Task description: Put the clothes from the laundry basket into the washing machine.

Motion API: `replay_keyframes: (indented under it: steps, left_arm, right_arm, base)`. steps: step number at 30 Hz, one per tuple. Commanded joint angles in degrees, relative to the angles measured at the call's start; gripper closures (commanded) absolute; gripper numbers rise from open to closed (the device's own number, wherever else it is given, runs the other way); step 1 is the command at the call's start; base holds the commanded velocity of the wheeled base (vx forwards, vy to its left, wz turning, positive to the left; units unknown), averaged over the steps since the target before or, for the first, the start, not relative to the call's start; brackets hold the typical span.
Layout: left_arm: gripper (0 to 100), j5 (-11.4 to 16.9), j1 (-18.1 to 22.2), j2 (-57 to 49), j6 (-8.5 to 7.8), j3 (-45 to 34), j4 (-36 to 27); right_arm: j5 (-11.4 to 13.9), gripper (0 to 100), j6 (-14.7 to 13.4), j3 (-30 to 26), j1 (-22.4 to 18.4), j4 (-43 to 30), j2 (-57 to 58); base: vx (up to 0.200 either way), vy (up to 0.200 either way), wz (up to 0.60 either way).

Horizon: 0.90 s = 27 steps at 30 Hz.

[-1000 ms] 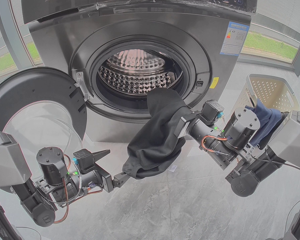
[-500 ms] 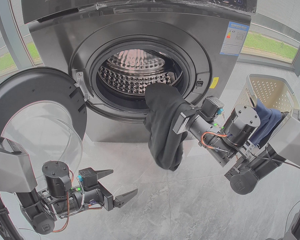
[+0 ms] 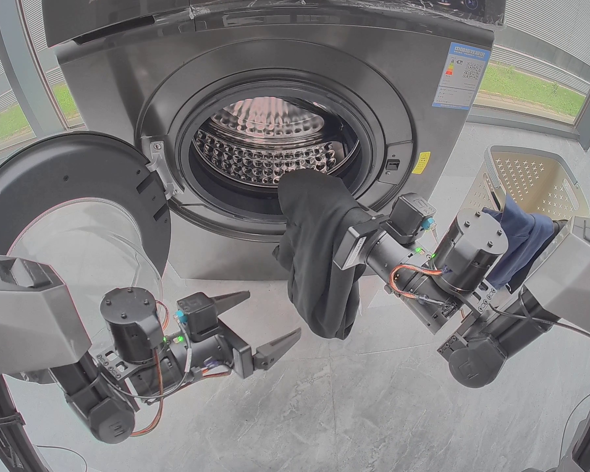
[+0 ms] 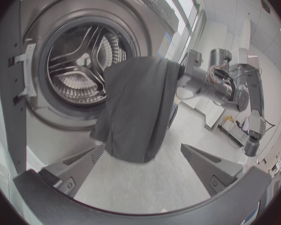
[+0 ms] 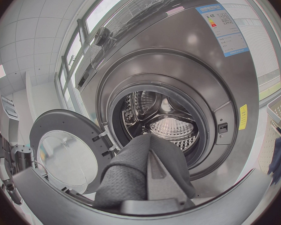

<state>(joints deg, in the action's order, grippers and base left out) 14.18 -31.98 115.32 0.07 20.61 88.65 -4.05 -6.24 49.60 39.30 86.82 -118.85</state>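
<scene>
Left fingers [image 3: 278, 347], spread empty, have moved forward; right fingers [image 5: 159, 174] still grip black garment [image 3: 318, 257].

Left arm [image 3: 134, 332]: light grey boxy upper shell, black cylindrical joint housings with screws ringing the caps, orange and black cables looped at the wrist, small green lights, teal connector.
Left gripper [image 3: 275, 311]: two dark grey wedge-shaped fingers [image 4: 209, 169] with textured inner pads.
Right arm [image 3: 469, 250]: same build and cabling, with what looks like a white label on the wrist collar.
</scene>
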Motion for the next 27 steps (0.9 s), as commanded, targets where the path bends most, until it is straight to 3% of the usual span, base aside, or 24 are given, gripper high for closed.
replay_keyframes:
  steps: [1, 18, 23, 27]
  left_arm:
    - [0, -0.2, -1.69, 5.26, 0.63, 10.06, 0.03]
    - [0, -1.35, -2.65, 14.14, 1.25, 23.59, -0.06]
    - [0, -2.93, -2.57, 15.37, 1.25, 26.06, 0.03]
    - [0, -3.1, -3.71, 14.58, 0.98, 24.65, 0.03]
  right_arm:
    - [-0.08, 100, 0.0, 0.05, 1.65, -0.07, -0.33]
    - [-0.17, 100, 0.0, -0.03, 3.06, -0.16, -0.77]
    - [-0.26, 100, 0.0, -0.12, 3.85, -0.16, -0.86]
    - [-1.75, 100, 0.09, 0.32, 3.68, -0.25, -1.74]
  base:
    - [0.0, 0.0, 0.0]
    - [0.0, 0.0, 0.0]
    - [0.0, 0.0, 0.0]
    - [0.0, 0.0, 0.0]
